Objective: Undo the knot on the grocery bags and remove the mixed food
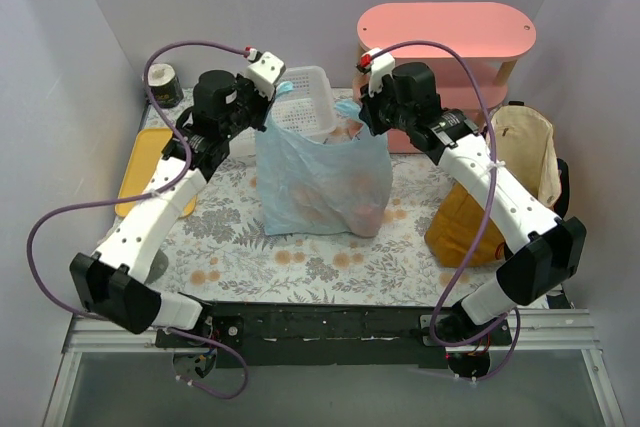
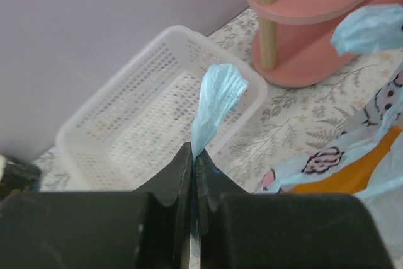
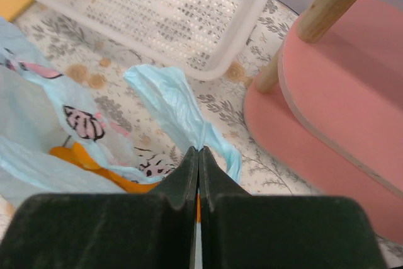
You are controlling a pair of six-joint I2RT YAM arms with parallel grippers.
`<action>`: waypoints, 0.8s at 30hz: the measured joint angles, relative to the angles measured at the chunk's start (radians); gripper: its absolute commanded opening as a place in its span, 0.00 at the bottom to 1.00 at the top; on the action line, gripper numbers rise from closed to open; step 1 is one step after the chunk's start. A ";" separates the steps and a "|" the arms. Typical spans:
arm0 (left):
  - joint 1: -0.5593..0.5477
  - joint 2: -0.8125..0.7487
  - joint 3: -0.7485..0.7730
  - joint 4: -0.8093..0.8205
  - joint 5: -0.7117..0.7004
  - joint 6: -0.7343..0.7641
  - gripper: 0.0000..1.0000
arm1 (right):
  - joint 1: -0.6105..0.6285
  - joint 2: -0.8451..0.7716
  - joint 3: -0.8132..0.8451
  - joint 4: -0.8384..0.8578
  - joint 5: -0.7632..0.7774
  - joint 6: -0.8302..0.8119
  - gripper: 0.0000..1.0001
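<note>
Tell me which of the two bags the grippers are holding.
The pale blue plastic bag in the middle: the left gripper and right gripper each pinch one handle. The mustard tote lies untouched at right.

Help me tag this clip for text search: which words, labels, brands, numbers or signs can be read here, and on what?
None can be read.
The pale blue bag shows only pink cartoon prints, no legible lettering.
The white basket, pink shelf and brown tote carry no visible text.
</note>
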 measured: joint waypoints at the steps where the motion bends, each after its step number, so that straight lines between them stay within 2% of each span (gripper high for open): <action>1: 0.000 -0.028 -0.011 -0.002 -0.011 0.037 0.00 | 0.000 0.000 0.013 0.001 -0.004 0.022 0.01; 4: 0.001 -0.092 -0.017 -0.015 -0.054 0.126 0.00 | 0.000 0.007 0.093 -0.002 -0.024 0.087 0.01; 8: 0.002 -0.164 -0.034 -0.015 -0.112 0.164 0.00 | 0.000 0.008 0.184 0.032 -0.045 0.138 0.01; 11: 0.002 -0.283 -0.131 -0.019 -0.140 0.161 0.00 | 0.000 -0.019 0.154 0.076 -0.078 0.151 0.01; 13: 0.002 -0.376 -0.204 -0.048 -0.136 0.148 0.00 | 0.000 -0.051 0.079 0.095 -0.103 0.152 0.01; 14: 0.002 -0.415 -0.230 -0.067 -0.127 0.141 0.03 | 0.000 -0.071 0.026 0.101 -0.114 0.152 0.01; 15: 0.002 -0.458 -0.262 -0.095 -0.111 0.132 0.10 | 0.000 -0.093 -0.036 0.099 -0.126 0.152 0.01; 16: 0.002 -0.502 -0.293 -0.132 -0.085 0.125 0.27 | 0.000 -0.110 -0.096 0.096 -0.134 0.150 0.01; 18: 0.001 -0.579 -0.344 -0.212 -0.030 0.118 0.48 | 0.000 -0.129 -0.199 0.065 -0.143 0.144 0.01; 19: 0.000 -0.612 -0.366 -0.258 -0.005 0.105 0.66 | 0.000 -0.129 -0.233 0.046 -0.146 0.139 0.01; 23: -0.005 -0.652 -0.370 -0.372 0.043 0.090 0.86 | 0.000 -0.129 -0.276 -0.044 -0.167 0.106 0.01; 24: -0.005 -0.645 -0.359 -0.388 0.044 0.084 0.87 | 0.000 -0.135 -0.274 -0.051 -0.171 0.094 0.01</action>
